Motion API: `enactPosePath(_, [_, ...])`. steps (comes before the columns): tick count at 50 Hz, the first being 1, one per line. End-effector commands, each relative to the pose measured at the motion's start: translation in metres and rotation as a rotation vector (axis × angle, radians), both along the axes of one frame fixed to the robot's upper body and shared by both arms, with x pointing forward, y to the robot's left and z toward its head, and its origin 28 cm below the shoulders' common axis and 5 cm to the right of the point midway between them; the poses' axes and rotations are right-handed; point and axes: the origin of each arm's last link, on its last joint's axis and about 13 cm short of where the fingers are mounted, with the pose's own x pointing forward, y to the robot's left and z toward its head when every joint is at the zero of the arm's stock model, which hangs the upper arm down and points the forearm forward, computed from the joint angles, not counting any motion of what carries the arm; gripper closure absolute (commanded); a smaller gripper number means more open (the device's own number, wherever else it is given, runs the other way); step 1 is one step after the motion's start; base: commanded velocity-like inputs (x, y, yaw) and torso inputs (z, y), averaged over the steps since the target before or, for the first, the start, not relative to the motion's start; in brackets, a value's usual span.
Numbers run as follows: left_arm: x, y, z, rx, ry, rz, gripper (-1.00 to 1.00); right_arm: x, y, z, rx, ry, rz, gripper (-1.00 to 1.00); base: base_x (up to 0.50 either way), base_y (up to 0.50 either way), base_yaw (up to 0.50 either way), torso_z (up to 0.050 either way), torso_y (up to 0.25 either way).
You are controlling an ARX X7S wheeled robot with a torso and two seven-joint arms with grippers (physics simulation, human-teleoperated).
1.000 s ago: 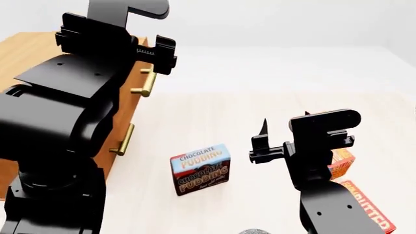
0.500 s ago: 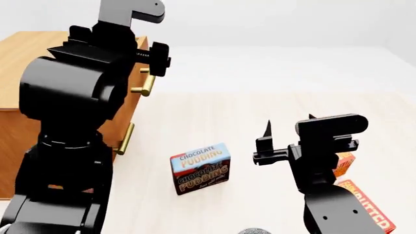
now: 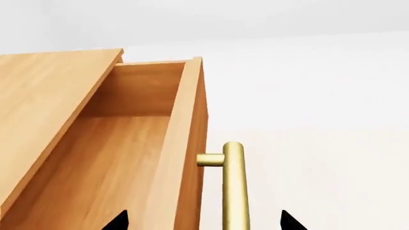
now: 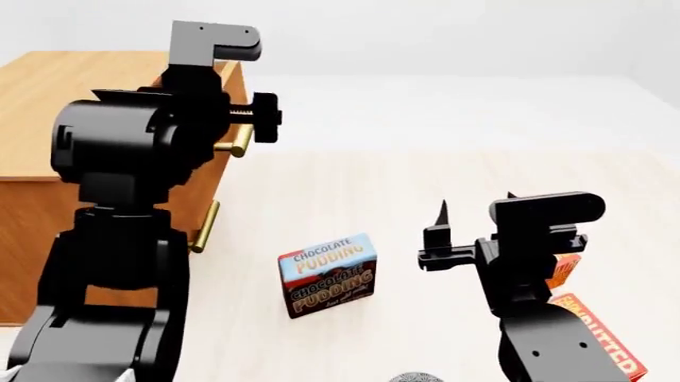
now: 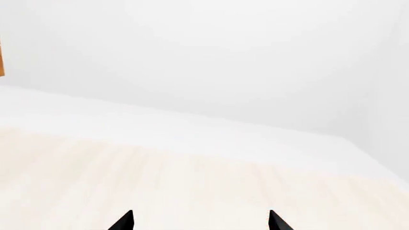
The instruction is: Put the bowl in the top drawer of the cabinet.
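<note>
We are looking at the opening step: the top drawer (image 3: 137,143) of the cabinet (image 4: 64,103) is standing pulled out, its wooden inside bare in the left wrist view. Our left gripper (image 3: 203,221) is hanging over the drawer's front edge with its fingertips spread either side of the front panel and handle, so it is released and, as far as we can judge, no longer gripping the bar. Our right gripper (image 4: 438,237) is hovering over the surface (image 4: 425,183), parted and empty, near the pudding box (image 4: 327,275) and two orange boxes (image 4: 579,306).

The bowl is not showing clearly anywhere; the grey speckled sliver (image 4: 416,376) at the head view's lower edge may be its rim, though too little is visible to be sure.

We are judging that the next move calls for the left gripper to pull the partly open drawer further out.
</note>
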Motion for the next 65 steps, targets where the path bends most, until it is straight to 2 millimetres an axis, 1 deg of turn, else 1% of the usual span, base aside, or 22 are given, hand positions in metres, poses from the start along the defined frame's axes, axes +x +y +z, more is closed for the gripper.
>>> enactPosePath(1, [0.005, 0.002, -0.009, -0.141, 0.062, -0.029, -1.00, 0.001, -0.003, -0.003, 0.009, 0.009, -0.006, -1.00, 0.00, 0.00, 0.00, 0.000, 0.000])
enactPosePath(6, [0.003, 0.000, -0.007, -0.179, 0.069, -0.050, -1.00, 0.002, -0.004, -0.004, 0.011, 0.011, -0.009, -1.00, 0.00, 0.00, 0.00, 0.000, 0.000])
enactPosePath(10, [-0.002, -0.003, -0.001, -0.212, 0.069, -0.075, -1.00, 0.002, -0.005, -0.005, 0.014, 0.013, -0.011, -1.00, 0.00, 0.00, 0.00, 0.000, 0.000])
enactPosePath(14, [-0.009, -0.010, 0.003, -0.221, 0.062, -0.102, -1.00, 0.001, -0.006, -0.005, 0.030, 0.017, -0.003, -1.00, 0.00, 0.00, 0.00, 0.000, 0.000])
enactPosePath(20, [-0.014, -0.021, 0.000, -0.219, 0.069, -0.132, -1.00, -0.001, -0.008, -0.006, 0.041, 0.022, 0.001, -1.00, 0.00, 0.00, 0.00, 0.000, 0.000])
enactPosePath(28, [-0.021, -0.039, 0.001, -0.213, 0.080, -0.173, -1.00, 0.000, -0.013, -0.012, 0.063, 0.035, -0.003, -1.00, 0.00, 0.00, 0.00, 0.000, 0.000])
enactPosePath(39, [-0.034, -0.067, 0.007, -0.202, 0.085, -0.240, -1.00, -0.015, -0.013, -0.014, 0.066, 0.025, 0.029, -1.00, 0.00, 0.00, 0.00, 0.000, 0.000])
enactPosePath(46, [-0.045, -0.083, 0.013, -0.199, 0.088, -0.285, -1.00, -0.017, -0.017, -0.022, 0.075, 0.036, 0.023, -1.00, 0.00, 0.00, 0.00, 0.000, 0.001])
enactPosePath(52, [-0.054, -0.099, 0.013, -0.203, 0.100, -0.333, -1.00, -0.021, -0.019, -0.026, 0.081, 0.038, 0.023, -1.00, 0.00, 0.00, 0.00, 0.000, 0.000])
enactPosePath(65, [-0.077, -0.133, 0.024, -0.186, 0.091, -0.401, -1.00, -0.028, -0.034, -0.045, 0.121, 0.065, 0.009, -1.00, 0.00, 0.00, 0.00, 0.000, 0.002])
